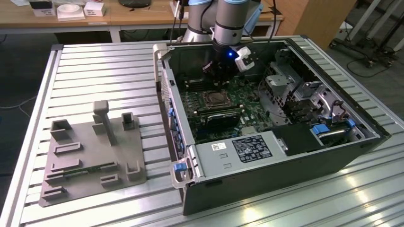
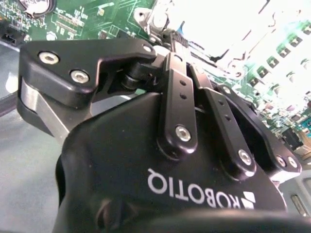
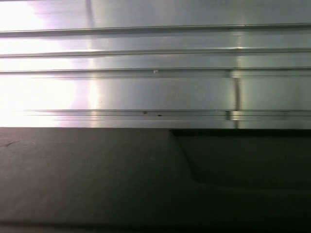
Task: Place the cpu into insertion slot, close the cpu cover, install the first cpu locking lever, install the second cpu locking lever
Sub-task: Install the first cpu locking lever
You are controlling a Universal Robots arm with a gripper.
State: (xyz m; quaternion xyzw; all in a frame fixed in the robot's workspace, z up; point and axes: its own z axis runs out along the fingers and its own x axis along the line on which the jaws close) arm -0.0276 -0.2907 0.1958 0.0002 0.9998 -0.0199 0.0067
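The gripper hangs inside the open computer case, at 12 o'clock from the insertion slot on the green board; its jaws are shut, on nothing

A ribbed aluminium work table, glaring with reflected light along its near edge, stands on a dark floor before a wooden desk and a wooden panel.
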